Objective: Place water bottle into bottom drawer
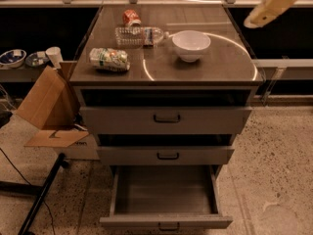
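1. The gripper [266,11] is hanging high over the right rear corner of the cabinet top [220,70], pale and slanting down to the left, well apart from everything on it. I cannot tell whether it is clenched or released.
2. The water bottle [142,35] is lying on its side at the back left of the top. It is clear and ribbed, with a dark band, and its cap is pointing toward the white bowl [191,44] just beside it.
3. A red-orange can [130,17] is sitting close behind the bottle, and a crushed green-and-white can [109,59] is lying in front of it near the left edge.
4. The top is showing a smooth, glossy surface with a bright curved reflection. Its right front part is lying bare.
5. The bottom drawer [166,223] is standing pulled out toward the camera, a wide grey metal tray with its floor showing. The two drawers above are sitting shut.
6. A cardboard box [46,102] is leaning against the cabinet's left side. Speckled floor [279,155] is lying open to the right.
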Motion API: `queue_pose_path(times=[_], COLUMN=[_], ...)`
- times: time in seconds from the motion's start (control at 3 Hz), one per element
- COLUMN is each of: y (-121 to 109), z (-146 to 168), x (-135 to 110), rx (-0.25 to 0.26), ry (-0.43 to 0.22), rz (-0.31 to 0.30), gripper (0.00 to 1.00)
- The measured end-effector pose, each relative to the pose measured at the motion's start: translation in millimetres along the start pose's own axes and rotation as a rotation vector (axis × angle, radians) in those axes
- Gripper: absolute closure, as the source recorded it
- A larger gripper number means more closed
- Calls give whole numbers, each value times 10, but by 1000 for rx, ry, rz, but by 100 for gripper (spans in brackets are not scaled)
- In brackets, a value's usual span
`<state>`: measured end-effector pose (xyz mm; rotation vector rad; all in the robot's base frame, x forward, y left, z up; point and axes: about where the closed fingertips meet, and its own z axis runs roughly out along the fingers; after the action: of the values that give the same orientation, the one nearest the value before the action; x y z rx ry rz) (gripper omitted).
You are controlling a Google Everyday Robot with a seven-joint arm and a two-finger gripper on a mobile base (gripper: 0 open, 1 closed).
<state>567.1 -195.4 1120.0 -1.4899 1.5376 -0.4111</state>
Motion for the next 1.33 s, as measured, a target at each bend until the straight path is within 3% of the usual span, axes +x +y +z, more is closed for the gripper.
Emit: queue_pose_path(times=[0.33,0.67,1.0,1.33], y=[-193,-395,-455,-522], z=[410,1129,1570,1890], x=[-133,-250,-307,-428], rx=[-65,-154,-185,-162], ry=[-20,-29,-19,5], rz=[-37,-53,-45,-20], gripper=[0,0,0,0])
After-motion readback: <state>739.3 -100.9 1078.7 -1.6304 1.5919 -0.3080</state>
